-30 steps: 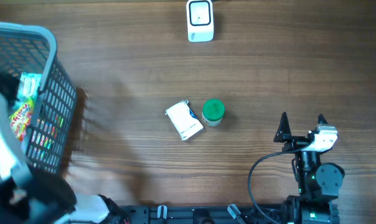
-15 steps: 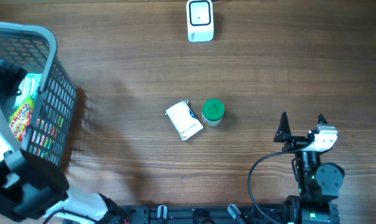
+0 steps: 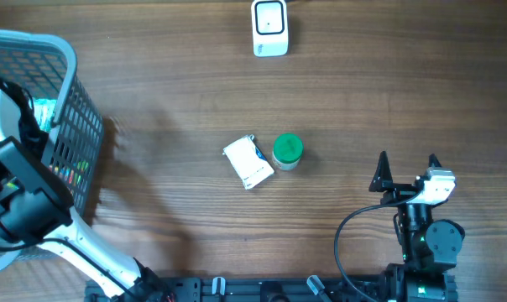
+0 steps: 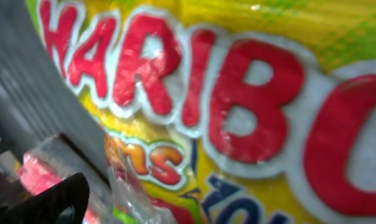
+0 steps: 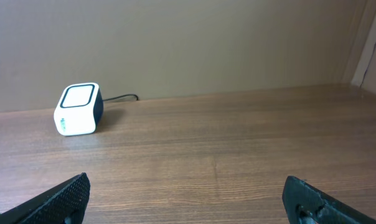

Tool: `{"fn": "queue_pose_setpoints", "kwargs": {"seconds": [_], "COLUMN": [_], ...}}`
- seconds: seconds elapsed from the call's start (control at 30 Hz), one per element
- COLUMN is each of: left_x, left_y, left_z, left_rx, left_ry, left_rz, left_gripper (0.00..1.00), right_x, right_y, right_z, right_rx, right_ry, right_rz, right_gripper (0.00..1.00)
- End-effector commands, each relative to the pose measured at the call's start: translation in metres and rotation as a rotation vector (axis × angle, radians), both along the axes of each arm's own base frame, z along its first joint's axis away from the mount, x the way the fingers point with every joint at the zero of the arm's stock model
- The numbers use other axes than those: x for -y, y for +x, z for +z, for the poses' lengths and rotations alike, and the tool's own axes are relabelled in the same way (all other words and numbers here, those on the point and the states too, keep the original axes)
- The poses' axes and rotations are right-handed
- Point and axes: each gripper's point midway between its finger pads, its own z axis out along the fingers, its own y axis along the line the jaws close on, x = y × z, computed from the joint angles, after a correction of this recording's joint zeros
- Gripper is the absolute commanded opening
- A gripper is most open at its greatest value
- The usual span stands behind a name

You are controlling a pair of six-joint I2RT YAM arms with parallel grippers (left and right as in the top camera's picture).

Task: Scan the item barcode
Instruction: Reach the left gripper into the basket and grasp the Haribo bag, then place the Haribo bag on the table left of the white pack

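Candy bag [image 4: 238, 93] is filling nearly the whole left wrist view: red letters on yellow, v. close to the lens. It's lying inside the wire basket [image 3: 66, 59] at the left edge of the table [image 3: 363, 101]. Left arm [image 3: 27, 201] is reaching over the basket w/ the left claw [image 3: 18, 101] dipping in among the contents, prob. because the item to scan is sitting in there and needs lifting out first.

Only one dark fingertip [image 4: 54, 199] is showing, low left, beside the bag. The other finger is out of shot, but that claw is standing wide, not gripping the bag.

Right claw [image 5: 188, 199] is sitting w/ fingers spread wide, holding nothing, near the front right of the table — looks like it's keeping clear of the work.

Scanner [image 3: 269, 28] is sitting at the far edge, approx. centre, w/ its window facing up, so I'm guessing the barcode side needs turning down over it.

White box [image 3: 248, 162] and green-lidded jar [image 3: 287, 151] are lying mid-table just beside each other, w/ neither claw near them.

Judging by this, the pick is the step in hand — the bag is sitting well apart from the scanner, so the scan itself isn't happening yet.
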Motion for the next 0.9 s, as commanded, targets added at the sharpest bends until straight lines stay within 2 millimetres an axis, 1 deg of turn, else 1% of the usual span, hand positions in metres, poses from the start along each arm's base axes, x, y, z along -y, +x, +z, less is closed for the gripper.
{"fn": "queue_pose_setpoints", "kwargs": {"seconds": [0.0, 0.03, 0.17, 0.2, 0.27, 0.3, 0.37, 0.4, 0.43, 0.47, 0.53, 0.57, 0.63, 0.67, 0.7, 0.73, 0.8, 0.83, 0.87], "left_x": [0.016, 0.018, 0.018, 0.017, 0.007, 0.001, -0.002, -0.002, 0.0, 0.001, 0.004, 0.007, 0.012, 0.02, 0.033, 0.05, 0.093, 0.113, 0.125], "left_y": [-0.033, -0.036, -0.036, -0.033, -0.014, 0.0, 0.023, 0.038, 0.048, 0.052, 0.058, 0.056, 0.048, 0.044, 0.043, 0.045, 0.049, 0.045, 0.041], "left_z": [-0.036, -0.04, -0.037, -0.031, 0.0, 0.023, 0.058, 0.084, 0.111, 0.126, 0.173, 0.196, 0.228, 0.247, 0.265, 0.285, 0.33, 0.352, 0.364], "left_rx": [-0.124, -0.13, -0.13, -0.117, -0.043, 0.024, 0.162, 0.272, 0.377, 0.433, 0.588, 0.651, 0.726, 0.784, 0.861, 0.959, 1.181, 1.272, 1.319], "left_ry": [-0.054, -0.058, -0.058, -0.051, -0.02, 0.003, 0.023, 0.034, 0.055, 0.07, 0.131, 0.168, 0.221, 0.233, 0.217, 0.179, 0.069, 0.032, 0.016], "left_rz": [-0.014, -0.014, -0.014, -0.014, -0.01, -0.006, 0.001, 0.003, -0.003, -0.007, -0.026, -0.035, -0.046, -0.057, -0.077, -0.11, -0.212, -0.266, -0.299], "left_gripper": [0.26, 0.04, 0.04, 0.04, 0.04, 0.04, 0.04, 0.04, 0.04, 0.04, 0.04, 0.04, 0.04, 0.04, 0.04, 0.04, 0.04, 0.04, 0.04], "right_x": [-0.002, -0.002, -0.002, -0.002, -0.002, -0.002, -0.002, -0.002, -0.002, -0.002, -0.002, -0.002, -0.002, -0.002, -0.002, -0.002, -0.002, -0.002, -0.002], "right_y": [0.0, 0.0, 0.0, 0.0, 0.0, 0.0, 0.0, 0.0, 0.0, 0.0, 0.0, 0.0, 0.0, 0.0, 0.0, 0.0, 0.0, 0.0, 0.0], "right_z": [0.002, 0.002, 0.002, 0.002, 0.002, 0.002, 0.002, 0.002, 0.002, 0.002, 0.002, 0.002, 0.002, 0.002, 0.002, 0.002, 0.002, 0.002, 0.002], "right_rx": [0.008, 0.008, 0.008, 0.008, 0.008, 0.008, 0.008, 0.008, 0.008, 0.008, 0.008, 0.008, 0.008, 0.008, 0.008, 0.008, 0.008, 0.008, 0.008], "right_ry": [-0.013, -0.013, -0.012, -0.013, -0.013, -0.013, -0.013, -0.013, -0.013, -0.013, -0.012, -0.013, -0.013, -0.013, -0.013, -0.012, -0.013, -0.013, -0.013], "right_rz": [0.011, 0.011, 0.011, 0.011, 0.011, 0.011, 0.011, 0.011, 0.011, 0.011, 0.011, 0.011, 0.011, 0.011, 0.011, 0.011, 0.011, 0.011, 0.011], "right_gripper": [1.0, 1.0, 1.0, 1.0, 1.0, 1.0, 1.0, 1.0, 1.0, 1.0, 1.0, 1.0, 1.0, 1.0, 1.0, 1.0, 1.0, 1.0, 1.0]}}
